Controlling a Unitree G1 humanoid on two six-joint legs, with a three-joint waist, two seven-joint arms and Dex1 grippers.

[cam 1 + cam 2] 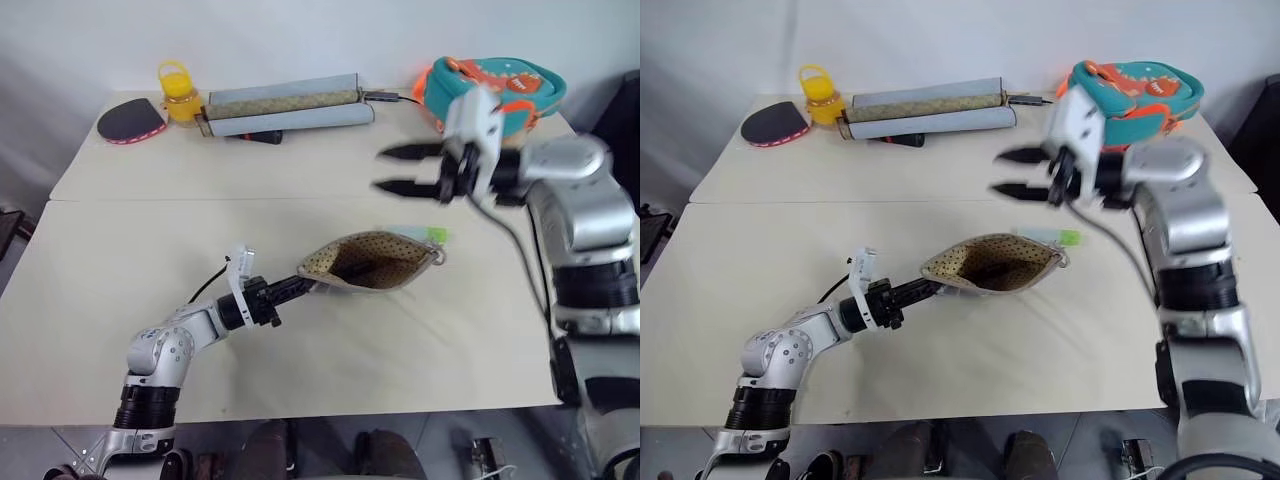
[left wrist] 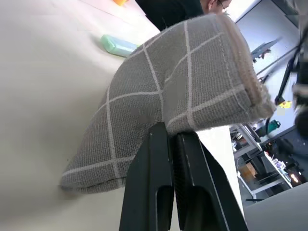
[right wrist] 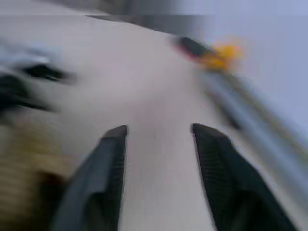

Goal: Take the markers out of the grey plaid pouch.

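Grey plaid pouch (image 1: 372,262) lies mid-table with its mouth gaping, tan dotted lining exposed. My left gripper (image 1: 300,290) is clamped tight on the pouch's near edge. A mint marker (image 1: 432,235) lies on the table just behind the pouch. My right gripper (image 1: 392,169) hangs above, fingers parted, holding nothing.

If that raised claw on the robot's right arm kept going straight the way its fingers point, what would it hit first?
Probably nothing nearby. The right gripper, fingers apart and holding nothing, points sideways across the table, raised above it. Its line looks free; depth is uncertain, but it seems to pass in front of the grey rolls.
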